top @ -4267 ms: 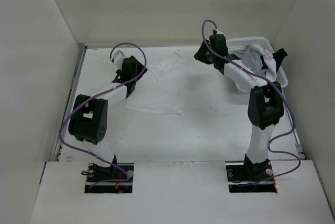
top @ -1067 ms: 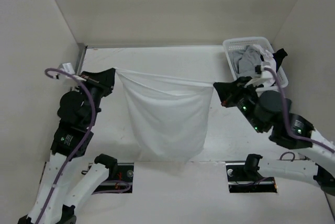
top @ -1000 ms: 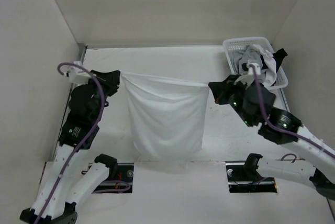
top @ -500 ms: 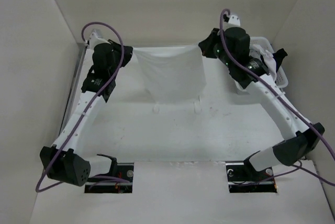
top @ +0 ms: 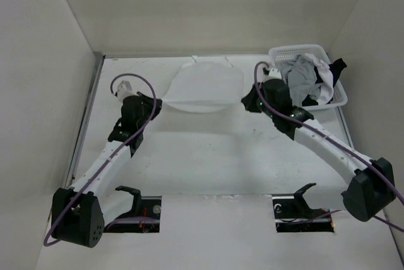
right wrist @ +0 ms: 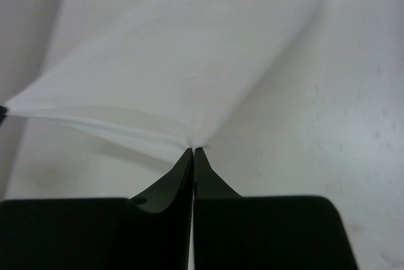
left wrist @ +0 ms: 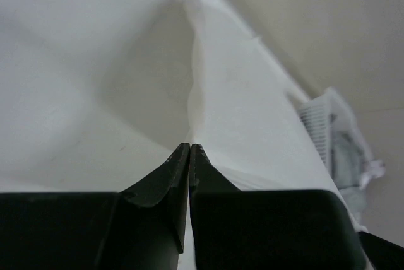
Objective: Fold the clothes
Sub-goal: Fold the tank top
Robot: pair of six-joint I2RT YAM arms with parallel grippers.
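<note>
**Lay-down step: both corners pinched, cloth low over the table**

Since the frame half a second back, both arms have dropped and pulled toward me. The cloth that hung as a sheet between them now lies low at the far middle of the table (top: pixel 208 156).

1. Left side. The left gripper (top: pixel 154 101) sits at the left tip of the cloth. On its wrist view, the left gripper (left wrist: pixel 190 147) has its jaws pressed together with the cloth edge running into the tip, so I read it as pinching that corner.

2. Centre. The white garment (top: pixel 205 87) spreads as a lens shape between the two grippers, just short of the back wall. From the right wrist, the white garment (right wrist: pixel 183 49) shows a second layer under the top one near the held edge, so I judge it is doubling over.

3. Right side. The right gripper (top: pixel 247 101) holds the opposite tip. Its own camera shows the right gripper (right wrist: pixel 192 150) with jaws closed on a fine point of fabric.

4. Far right. The basket (top: pixel 297 50) holds the grey and black garments (top: pixel 303 76), near the right arm but apart from the cloth.

To do this step well, I would keep both corners level and evenly tensioned, lower them together, and release only once the edge lies flat. Uneven tension risks a skewed crease.
</note>
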